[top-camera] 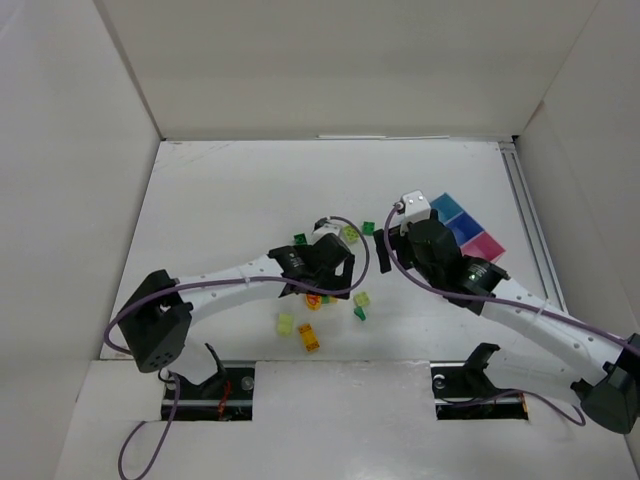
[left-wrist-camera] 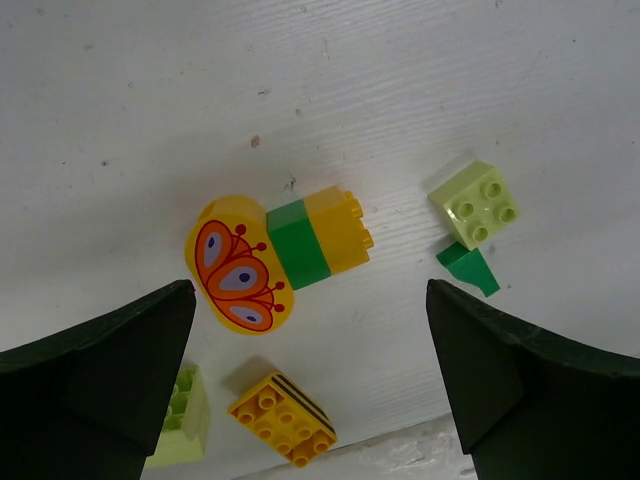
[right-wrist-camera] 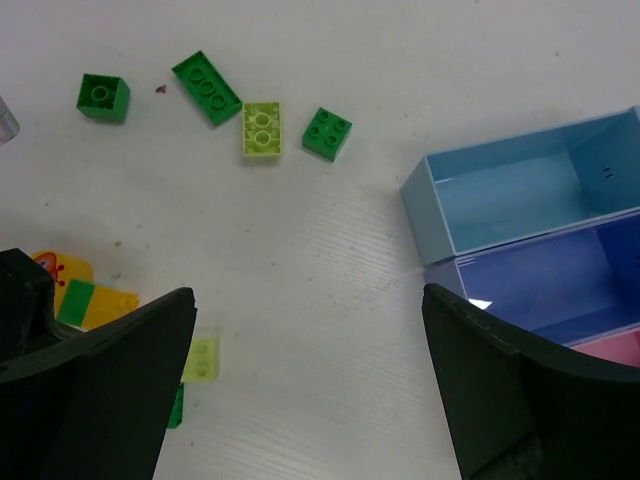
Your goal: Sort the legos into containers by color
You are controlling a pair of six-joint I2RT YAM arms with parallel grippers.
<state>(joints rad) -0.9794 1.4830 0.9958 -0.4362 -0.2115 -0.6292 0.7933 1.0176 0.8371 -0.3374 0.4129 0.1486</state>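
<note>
Left gripper (left-wrist-camera: 310, 300) open, empty, over orange-yellow rounded plastic butterfly brick (left-wrist-camera: 238, 275). Right gripper (right-wrist-camera: 307, 300) open, empty; light blue rectangular plastic bin (right-wrist-camera: 520, 195) at 2 o'clock.

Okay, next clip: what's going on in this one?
Lego bricks are being sorted by color, and none is picked up yet. The left gripper hangs open over a yellow butterfly piece and a green-and-yellow brick. The right gripper is open and empty beside the light blue bin. That bin and the darker blue bin hold nothing; the pink bin is barely in view. The bricks lie scattered on the table.
</note>
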